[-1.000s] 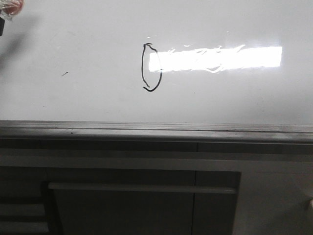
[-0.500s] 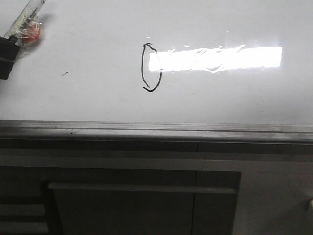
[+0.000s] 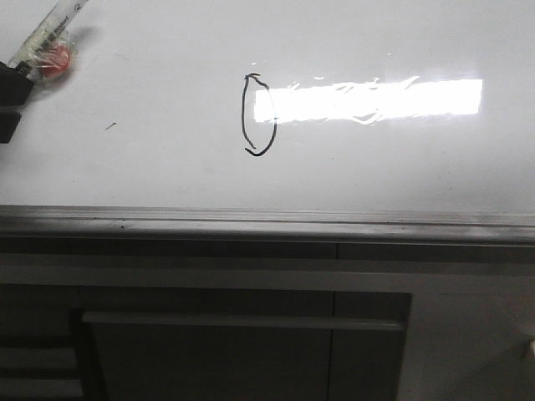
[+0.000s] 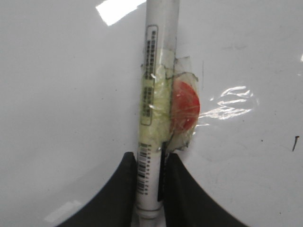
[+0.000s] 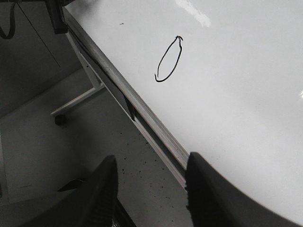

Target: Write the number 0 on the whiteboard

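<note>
The number 0 (image 3: 258, 115) is a tall narrow black oval on the whiteboard (image 3: 167, 167), just left of a bright glare strip. It also shows in the right wrist view (image 5: 169, 60). My left gripper (image 3: 10, 83) sits at the far left edge over the board, shut on a white marker (image 3: 50, 33) wrapped in yellowish tape with a red patch (image 3: 57, 60). In the left wrist view the gripper (image 4: 149, 158) clamps the marker (image 4: 154, 80) between both fingers; its tip is out of view. My right gripper (image 5: 150, 168) is open and empty, off the board's edge.
The silver-grey edge rail (image 3: 267, 224) runs along the board's near side. Below it is the grey floor with the stand's frame and a bar of it. A tiny dark speck (image 3: 109, 126) marks the board left of the oval. Floor and a wheeled stand leg (image 5: 75, 101) lie beside the board.
My left gripper with the marker came into view at the far left over the board, then shifted slightly down. The oval is unchanged.
</note>
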